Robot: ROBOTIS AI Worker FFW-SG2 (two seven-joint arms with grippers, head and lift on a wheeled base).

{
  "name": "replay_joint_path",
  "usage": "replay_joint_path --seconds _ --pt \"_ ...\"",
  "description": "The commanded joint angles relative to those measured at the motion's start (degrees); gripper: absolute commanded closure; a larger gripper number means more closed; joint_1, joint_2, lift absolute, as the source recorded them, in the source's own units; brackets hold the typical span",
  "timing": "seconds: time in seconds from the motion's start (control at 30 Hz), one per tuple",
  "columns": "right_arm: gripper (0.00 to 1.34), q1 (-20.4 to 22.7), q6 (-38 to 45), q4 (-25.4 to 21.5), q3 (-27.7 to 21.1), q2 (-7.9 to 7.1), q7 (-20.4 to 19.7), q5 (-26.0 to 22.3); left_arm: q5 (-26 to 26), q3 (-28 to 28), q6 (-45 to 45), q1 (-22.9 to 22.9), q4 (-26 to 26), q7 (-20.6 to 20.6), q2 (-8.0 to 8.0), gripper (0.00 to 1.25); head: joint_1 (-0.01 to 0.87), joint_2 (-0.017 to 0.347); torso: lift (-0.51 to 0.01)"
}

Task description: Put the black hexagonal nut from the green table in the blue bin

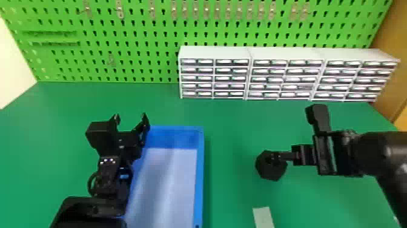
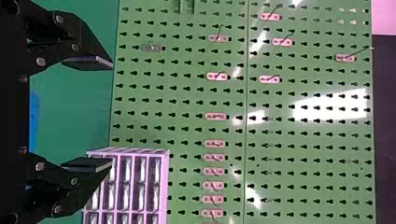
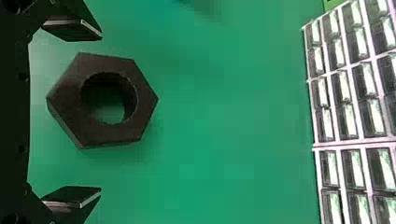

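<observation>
So, at lower right, the black hexagonal nut (image 1: 271,173) is overlapped by the widely spread black right gripper (image 1: 280,156); the left gripper (image 1: 131,117) is widely parted

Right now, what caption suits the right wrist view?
Right gripper, jaws open, a black hexagonal nut framed between them on the green table, drawer cabinets beyond.

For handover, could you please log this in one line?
nut on table | right gripper open at nut | left gripper open by bin

A workshop, judging by the pegboard (image 1: 134,27) with hooks (image 1: 120,12) at twelve o'clock and small-drawer cabinets (image 1: 286,54) at two.
</observation>
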Motion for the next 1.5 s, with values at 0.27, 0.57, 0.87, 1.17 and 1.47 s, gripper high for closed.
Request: replay_joint_path --seconds 0.27,0.57,0.87,1.17,1.47 --pt "0.13 -5.8 -0.4 8.4 2.7 0.6 6.5 10.0 0.0 0.3 0.0 0.2 0.0 0.0 -0.15 0.51 0.657 0.057 -0.095" --pt "0.13 -10.3 -2.0 16.1 3.3 1.83 12.4 17.8 0.0 0.5 -0.1 0.2 0.0 0.0 -0.15 0.51 0.657 0.057 -0.095" --pt "0.13 -13.9 -3.7 22.6 3.9 4.38 22.3 30.6 0.1 0.4 -0.1 0.1 0.0 0.0 -0.15 0.51 0.657 0.057 -0.095" --pt "0.13 -15.2 -5.1 26.5 5.0 5.61 25.2 33.7 0.1 0.5 -0.1 0.0 0.0 0.0 -0.15 0.51 0.657 0.057 -0.095" --pt "0.13 -15.1 -6.1 27.9 5.3 6.31 25.3 33.5 0.1 0.6 -0.2 0.0 0.0 0.0 -0.15 0.51 0.657 0.057 -0.095"
